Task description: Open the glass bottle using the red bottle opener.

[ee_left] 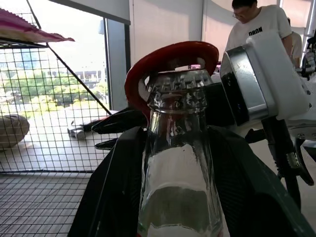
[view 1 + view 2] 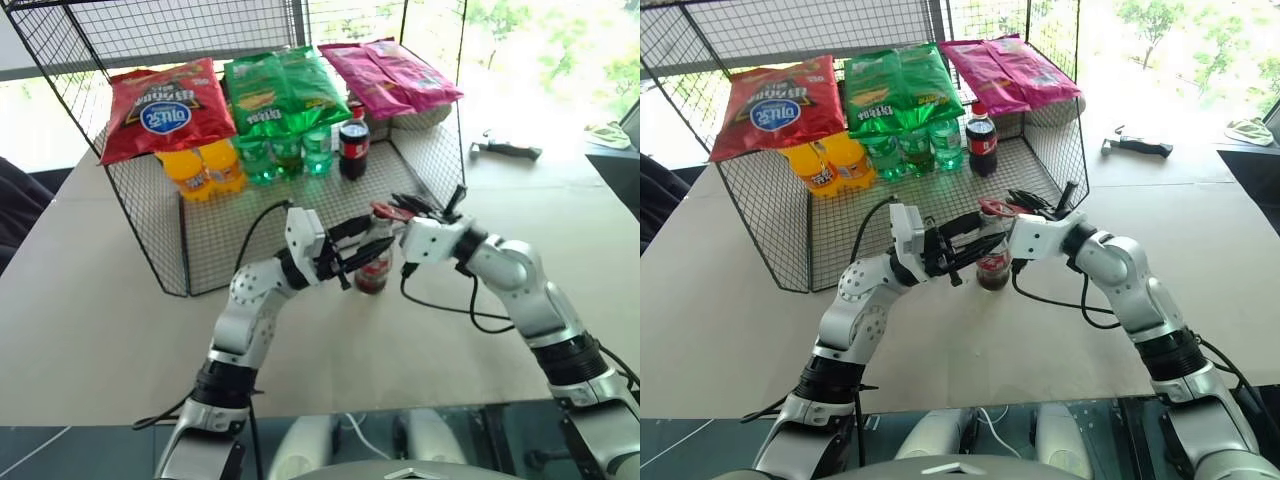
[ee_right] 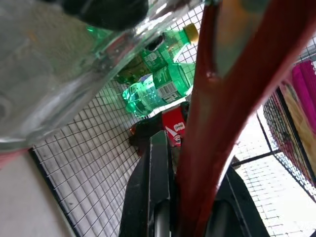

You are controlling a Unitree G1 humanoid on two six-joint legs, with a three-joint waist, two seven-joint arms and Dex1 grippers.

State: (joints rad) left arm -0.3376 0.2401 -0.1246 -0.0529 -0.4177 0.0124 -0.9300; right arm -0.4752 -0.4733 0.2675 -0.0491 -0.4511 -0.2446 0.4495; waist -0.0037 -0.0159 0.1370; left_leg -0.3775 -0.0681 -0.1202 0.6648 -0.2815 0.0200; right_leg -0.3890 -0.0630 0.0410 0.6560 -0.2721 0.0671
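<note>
Bright daylight from the windows (image 2: 540,60) behind the wire rack (image 2: 150,215); that corner is blown out white. Table (image 2: 90,300) evenly lit, shadows soft. Up close, the glass bottle (image 1: 177,163) picks up glare on its neck, background washed out. The red bottle opener (image 3: 222,108) is backlit, blurred and out of focus in the right wrist view only.

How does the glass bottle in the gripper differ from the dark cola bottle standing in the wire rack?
The glass bottle is slim clear glass with a crimped metal cap; the dark cola bottle is fatter and has a red screw cap. The glass bottle is clamped upright between the left gripper fingers out on the table, with the red bottle opener ringed over its cap; the dark cola bottle stands untouched inside the rack. Both carry red labels and stand upright.
</note>
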